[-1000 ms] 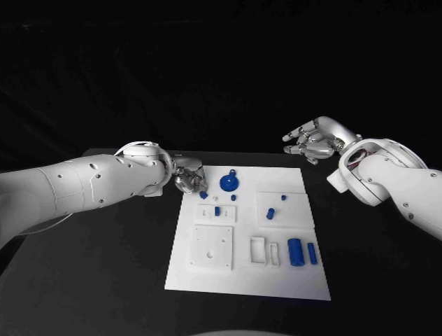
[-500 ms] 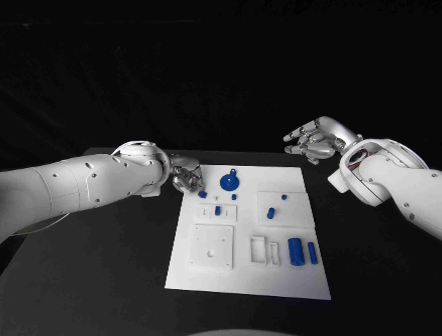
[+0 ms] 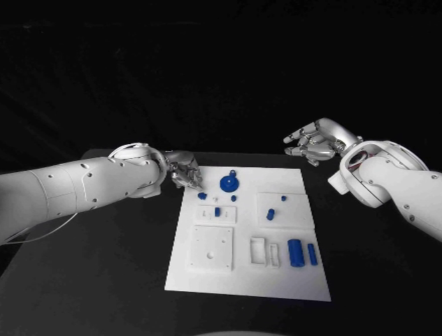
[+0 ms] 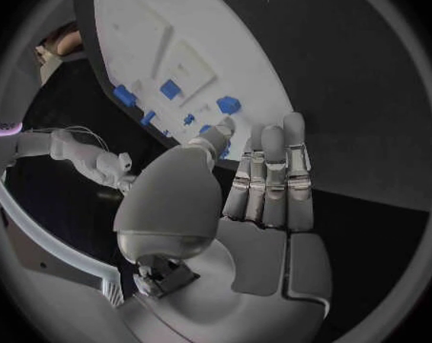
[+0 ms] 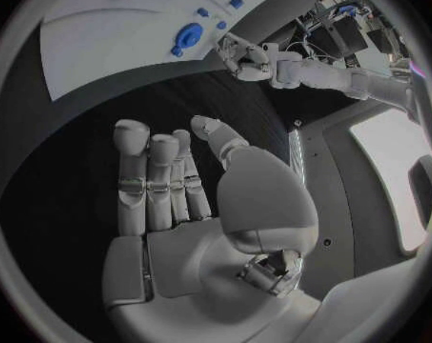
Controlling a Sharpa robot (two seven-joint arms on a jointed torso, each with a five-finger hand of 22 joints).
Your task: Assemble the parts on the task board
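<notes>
A white task board lies in the middle of a black tabletop, flanked by two white robot arms. The left robot hand sits at the board's far left corner, just beside a small blue piece at the board's edge; in the left wrist view its fingers lie straight and side by side, the thumb set apart, with nothing held between them. The right robot hand hangs beyond the board's far right corner, apart from the board, palm open; the right wrist view shows its fingers extended and empty. On the board, a round blue disc lies near the far edge, toward the left robot hand. Nearer, one small blue peg stands in a raised white block on the left side, and another blue peg stands in a white block to the right, with a smaller blue piece beside it. In the near half, a square white plate sits on the left, two white slotted holders in the middle, and two blue cylinders lie side by side on the right
</notes>
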